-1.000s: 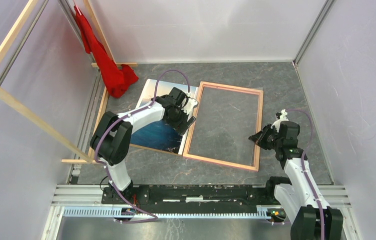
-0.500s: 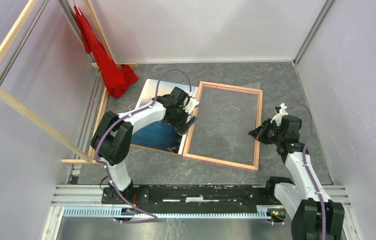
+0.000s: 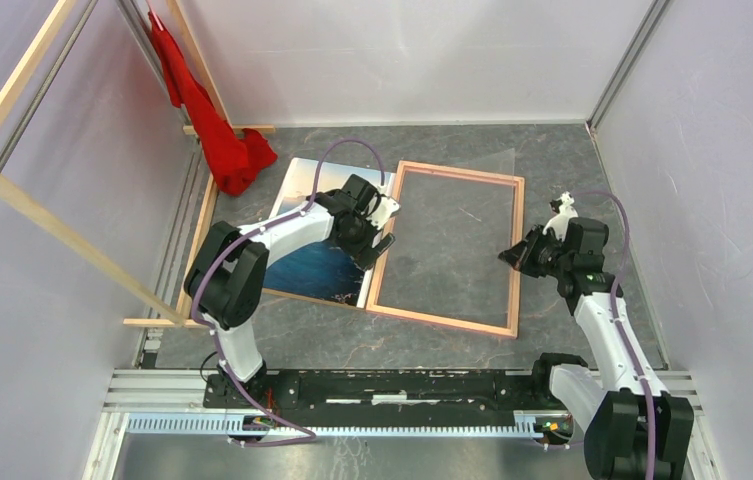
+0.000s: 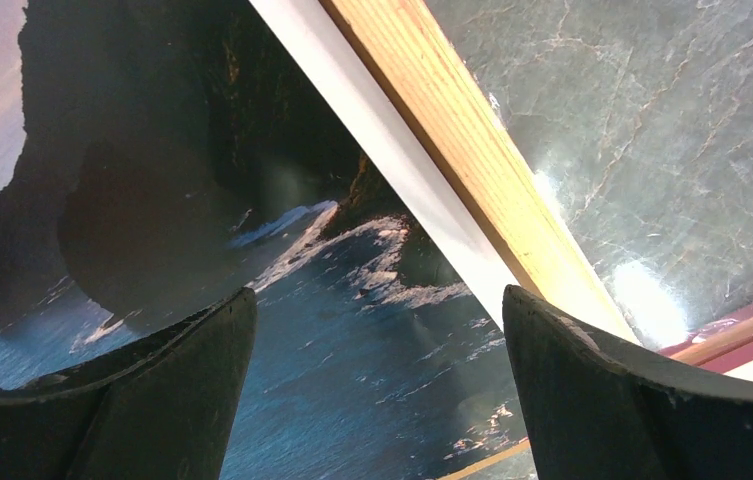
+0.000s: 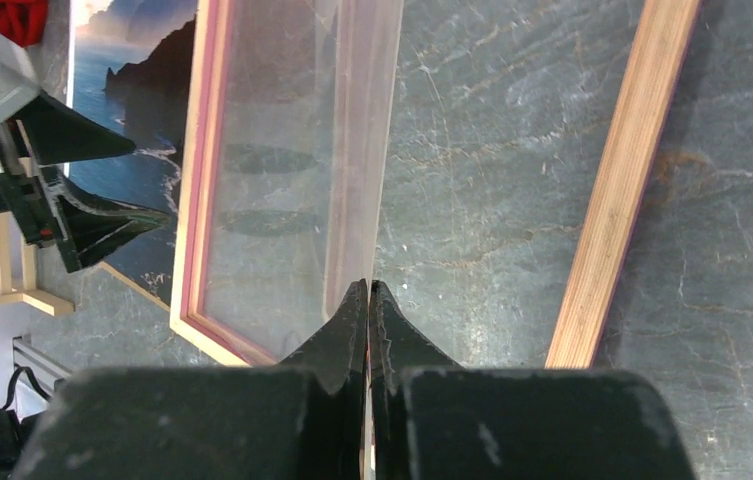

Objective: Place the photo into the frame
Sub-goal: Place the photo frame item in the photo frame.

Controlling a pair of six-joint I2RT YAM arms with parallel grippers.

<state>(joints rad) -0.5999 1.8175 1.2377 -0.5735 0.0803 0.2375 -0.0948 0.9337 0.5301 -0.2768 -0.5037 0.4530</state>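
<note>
The photo lies picture-up on the table, left of the frame. The frame lies flat with its pale wood back up. My left gripper is open and empty, low over the photo's right edge beside the frame's left rail. In the left wrist view, the gripper hangs over the photo next to the tan rail. My right gripper is shut on the edge of a clear sheet, tilted up over the frame's opening. In the right wrist view its fingers pinch that sheet, inside the frame's right rail.
A red cloth hangs at the back left corner. A wooden bar structure stands along the left side. Pale walls close in the table on three sides. A metal rail runs along the near edge.
My right gripper has moved a little away from me and up, with the clear sheet's edge in it. The left gripper has barely moved.
</note>
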